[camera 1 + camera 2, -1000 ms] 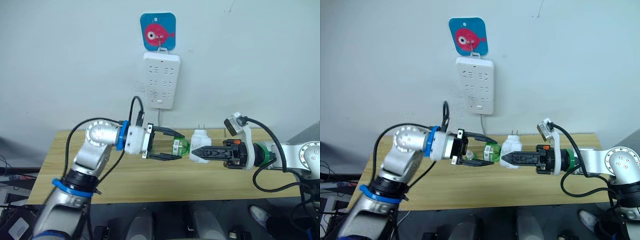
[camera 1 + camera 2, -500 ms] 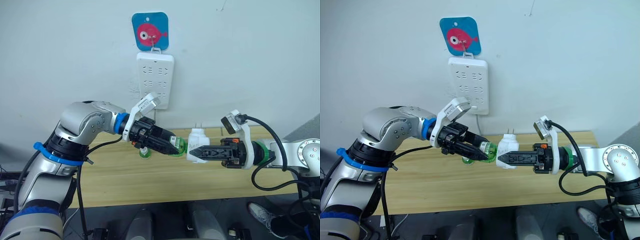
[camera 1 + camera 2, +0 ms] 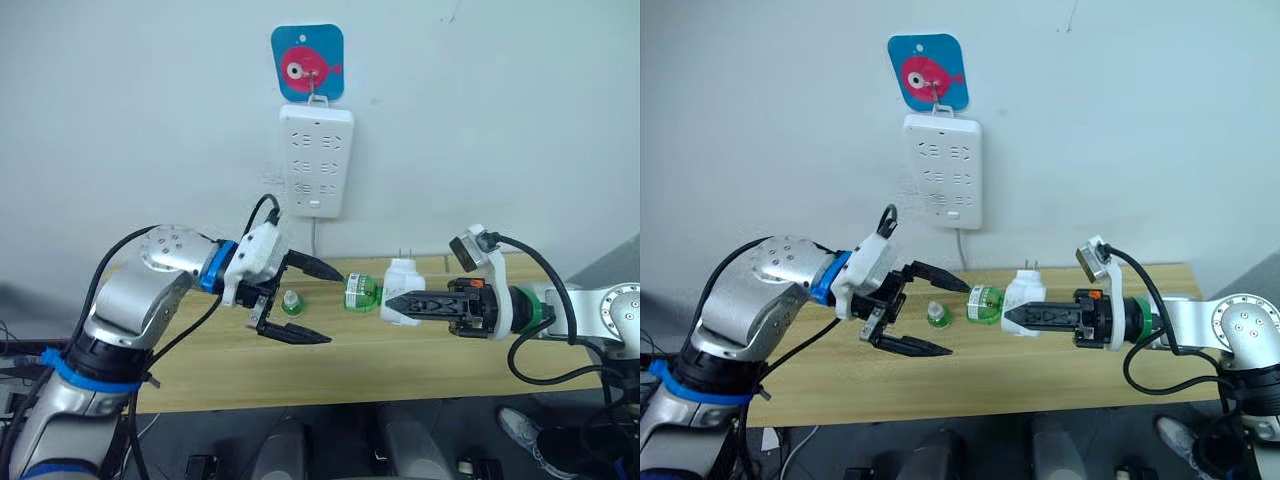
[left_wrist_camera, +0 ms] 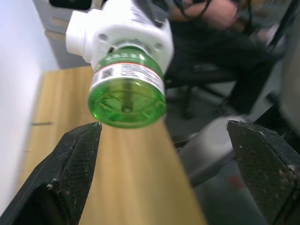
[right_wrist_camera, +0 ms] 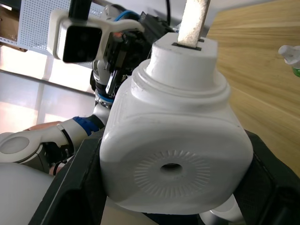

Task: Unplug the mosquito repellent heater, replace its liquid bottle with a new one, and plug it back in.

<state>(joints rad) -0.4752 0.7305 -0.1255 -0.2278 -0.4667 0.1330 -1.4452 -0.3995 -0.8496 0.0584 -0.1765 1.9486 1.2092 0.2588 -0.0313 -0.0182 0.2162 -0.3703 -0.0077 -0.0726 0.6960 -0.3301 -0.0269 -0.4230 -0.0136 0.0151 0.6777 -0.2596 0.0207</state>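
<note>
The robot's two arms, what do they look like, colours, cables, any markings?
Both arms are silver metal with looping black cables. The left arm has blue rings and a white wrist block before its black two-fingered tool. The right arm has a green ring, an orange mark, a white wrist camera, and a black tool.

This is looking like a robot test room. A white power strip (image 3: 316, 160) is hanging on a bare wall under a blue fish hook (image 3: 308, 63), above a plain wooden table (image 3: 420, 355). A person is sitting past the left gripper's jaws.
</note>
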